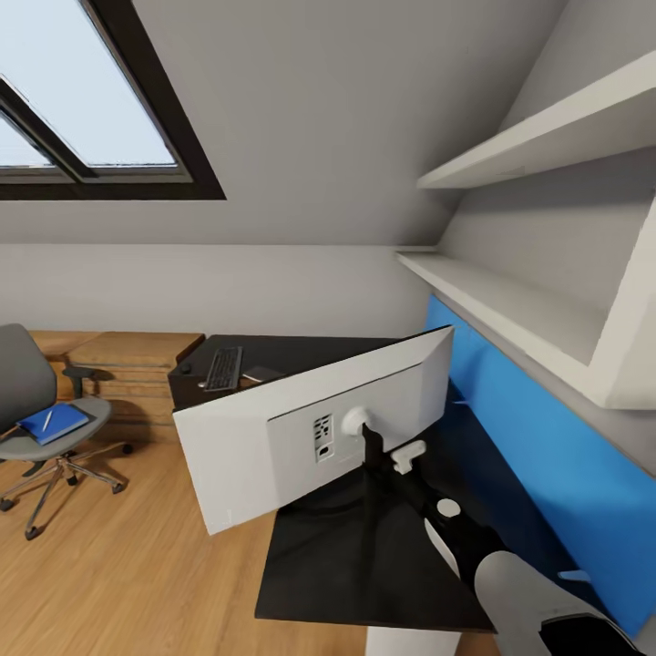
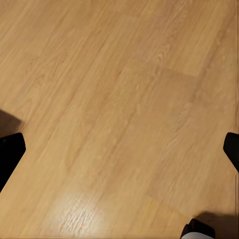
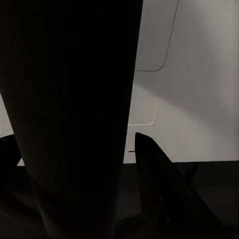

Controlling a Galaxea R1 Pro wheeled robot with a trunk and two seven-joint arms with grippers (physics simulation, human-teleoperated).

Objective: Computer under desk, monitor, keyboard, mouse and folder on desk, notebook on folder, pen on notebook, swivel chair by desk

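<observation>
Up close, the right gripper point(image 1: 375, 448) is clamped on the thin black stem of the monitor point(image 1: 273, 428), whose white back faces the camera above the black desk point(image 1: 337, 556). Farther along the desk lies the keyboard point(image 1: 223, 367). Off to the left, the swivel chair point(image 1: 36, 410) carries the blue folder point(image 1: 53, 423) with the pen point(image 1: 46, 420) on it. Over wood floor point(image 2: 119, 99), the left gripper point(image 2: 119, 149) hangs with its fingers spread wide.

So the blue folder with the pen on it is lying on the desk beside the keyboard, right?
Not quite. In the head view the blue folder with the pen on it lies on the seat of the swivel chair, out on the wood floor. The keyboard is on the desk, as you said.
</observation>
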